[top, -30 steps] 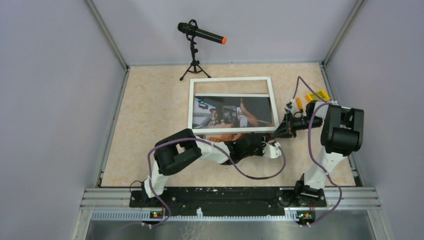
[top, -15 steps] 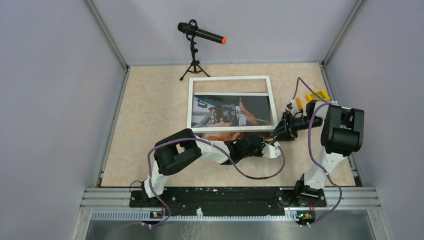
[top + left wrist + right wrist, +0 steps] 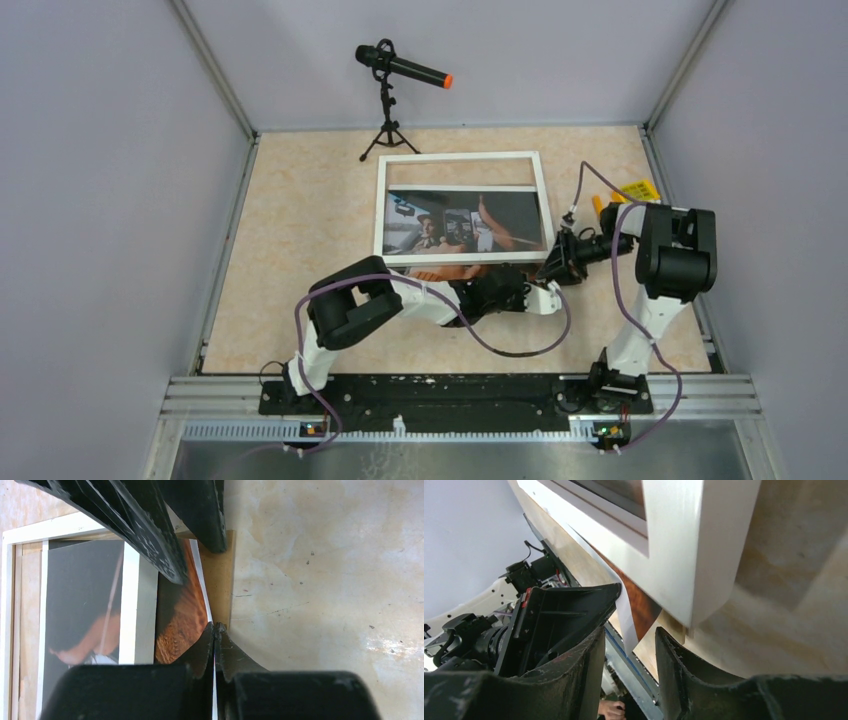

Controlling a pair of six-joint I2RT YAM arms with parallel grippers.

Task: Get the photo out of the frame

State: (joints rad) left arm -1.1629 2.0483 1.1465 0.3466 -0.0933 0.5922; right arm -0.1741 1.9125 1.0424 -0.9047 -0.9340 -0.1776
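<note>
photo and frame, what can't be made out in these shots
Top view: near-right corner of the photo, hidden under the left gripper and right gripper.
Left wrist view: whether the shut left fingers pinch the backing board as well as the photo; they cover the contact.
Right wrist view: most of the frame, cut off by the picture's edges.

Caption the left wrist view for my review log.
Left gripper shut on the orange-and-dark rectangular photo print sticking out from the white-rimmed wooden frame.

White-rimmed frame (image 3: pixel 460 158); grey-blue photo (image 3: pixel 465 222), orange-tan nearest the black left pincer (image 3: pixel 215 628); mottled beige worktop (image 3: pixel 290 230), possibly speckled.
</note>
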